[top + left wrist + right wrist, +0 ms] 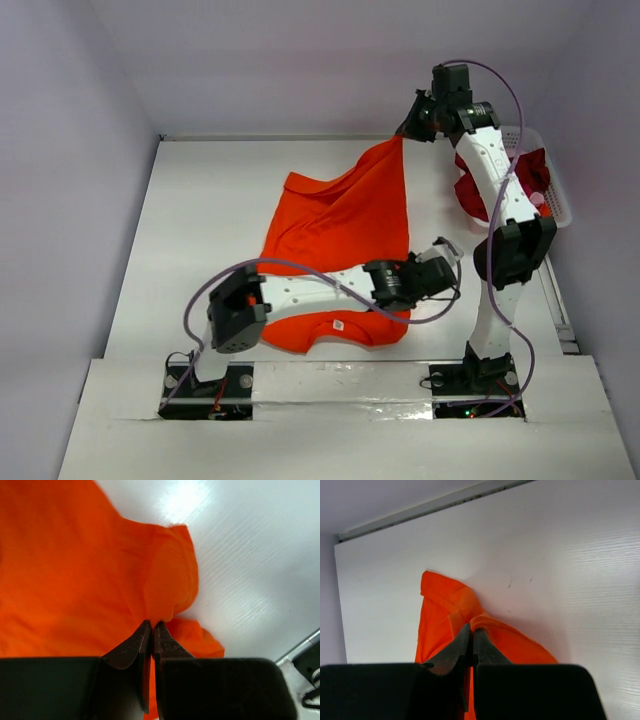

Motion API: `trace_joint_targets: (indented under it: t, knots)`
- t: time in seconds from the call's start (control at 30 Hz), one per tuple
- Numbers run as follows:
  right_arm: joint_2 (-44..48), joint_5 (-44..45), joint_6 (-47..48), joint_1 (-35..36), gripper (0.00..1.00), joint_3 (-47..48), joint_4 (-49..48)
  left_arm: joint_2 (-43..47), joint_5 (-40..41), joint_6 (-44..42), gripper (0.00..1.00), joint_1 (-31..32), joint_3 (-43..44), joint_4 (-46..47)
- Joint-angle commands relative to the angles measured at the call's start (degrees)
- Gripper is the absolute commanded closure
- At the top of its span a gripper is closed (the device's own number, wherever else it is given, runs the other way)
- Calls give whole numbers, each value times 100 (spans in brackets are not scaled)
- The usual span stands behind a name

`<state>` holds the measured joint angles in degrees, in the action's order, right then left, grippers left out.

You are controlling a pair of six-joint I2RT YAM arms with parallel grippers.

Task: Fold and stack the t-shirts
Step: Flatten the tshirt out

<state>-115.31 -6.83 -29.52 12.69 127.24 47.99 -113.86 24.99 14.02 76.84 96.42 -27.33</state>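
The orange t-shirt [340,230] lies spread over the middle of the white table, its small white neck label [338,324] near the front edge. My left gripper [452,252] is shut on the shirt's near right part; in the left wrist view its jaws [152,625] pinch a fold of orange cloth [75,570]. My right gripper [404,131] is shut on the far right corner and holds it lifted, so the cloth rises to a point. The right wrist view shows that gripper [472,628] clamped on the orange cloth [445,610]. The dark red t-shirt [535,180] sits bunched in the basket.
A white lattice basket [552,180] stands at the right edge of the table behind my right arm. Pale walls close in the table at the back and both sides. My left arm [310,290] lies across the shirt's near part.
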Motion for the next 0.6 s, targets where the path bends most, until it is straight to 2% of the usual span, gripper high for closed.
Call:
trace_joint_targets:
  t: [0.0, 0.17, 0.57]
  knots:
    - [465, 94, 95, -231, 100, 213, -149, 1091, 400, 548, 100, -203, -176, -483]
    - [527, 6, 60, -416, 100, 240, -158, 1858, 594, 681, 100, -424, -203, -965]
    - [579, 41, 86, -768, 100, 407, -105, 2799, 726, 830, 100, -1206, 596, -1906]
